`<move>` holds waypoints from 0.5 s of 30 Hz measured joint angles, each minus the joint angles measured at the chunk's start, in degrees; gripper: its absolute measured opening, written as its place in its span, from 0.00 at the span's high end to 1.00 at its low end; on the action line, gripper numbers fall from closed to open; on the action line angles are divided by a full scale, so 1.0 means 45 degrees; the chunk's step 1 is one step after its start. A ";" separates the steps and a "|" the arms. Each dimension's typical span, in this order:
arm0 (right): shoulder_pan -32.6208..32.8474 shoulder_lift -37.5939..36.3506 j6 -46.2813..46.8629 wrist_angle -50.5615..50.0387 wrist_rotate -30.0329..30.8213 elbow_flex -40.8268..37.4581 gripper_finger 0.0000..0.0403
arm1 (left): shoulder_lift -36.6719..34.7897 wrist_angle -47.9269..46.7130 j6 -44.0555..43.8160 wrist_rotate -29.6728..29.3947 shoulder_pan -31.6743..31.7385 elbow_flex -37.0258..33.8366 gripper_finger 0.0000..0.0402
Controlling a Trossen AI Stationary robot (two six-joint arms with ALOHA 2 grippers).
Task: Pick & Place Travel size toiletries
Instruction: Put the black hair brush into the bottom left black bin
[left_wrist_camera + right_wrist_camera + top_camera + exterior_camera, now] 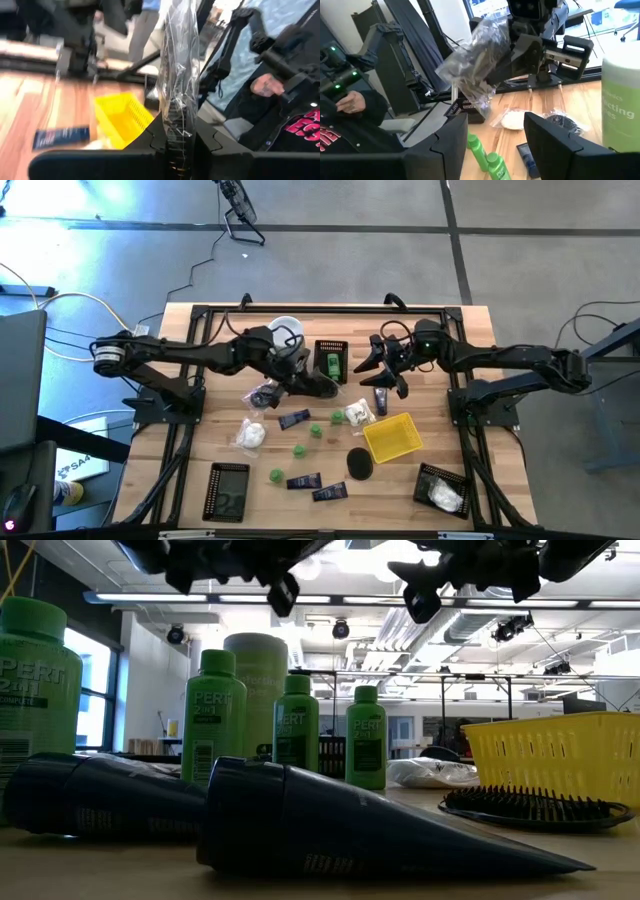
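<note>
My left gripper (325,387) hangs above the table's middle, shut on a clear plastic packet (177,65) with a dark piece inside; the packet also shows in the right wrist view (477,55). My right gripper (375,375) faces it from the right, raised and open, with nothing between its fingers (445,150). The other toiletries lie on the table: navy tubes (294,418), green bottles (299,450), white soft packets (250,435) and a dark round brush (359,463). My left gripper pinches the clear packet between its two fingers at one end (176,131). The fingers lie level and come from the table's left. The rest of the packet sticks out past the fingertips, crinkled and tilted upward, lifted clear of the table.
A yellow basket (392,437) stands right of centre. Black mesh baskets sit at the back (331,360), near left (227,490) and near right (441,488). A tall white canister (285,330) stands at the back. A person (280,100) is beyond the table.
</note>
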 joint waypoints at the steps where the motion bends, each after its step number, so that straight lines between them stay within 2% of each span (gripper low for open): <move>1: 0.0000 0.0000 -0.0018 -0.0009 0.0000 0.0000 0.54 | -0.0065 -0.0260 0.0000 -0.0041 0.0000 0.0000 0.92; 11: 0.0024 0.0000 -0.0797 -0.0005 0.0010 0.0000 0.54 | -0.0127 -0.2135 -0.0032 -0.0110 -0.0015 0.0000 0.92; 15: 0.0026 0.0000 -0.0910 0.0000 0.0121 0.0000 0.54 | -0.0212 -0.3530 -0.0750 -0.0079 -0.0015 0.0005 0.92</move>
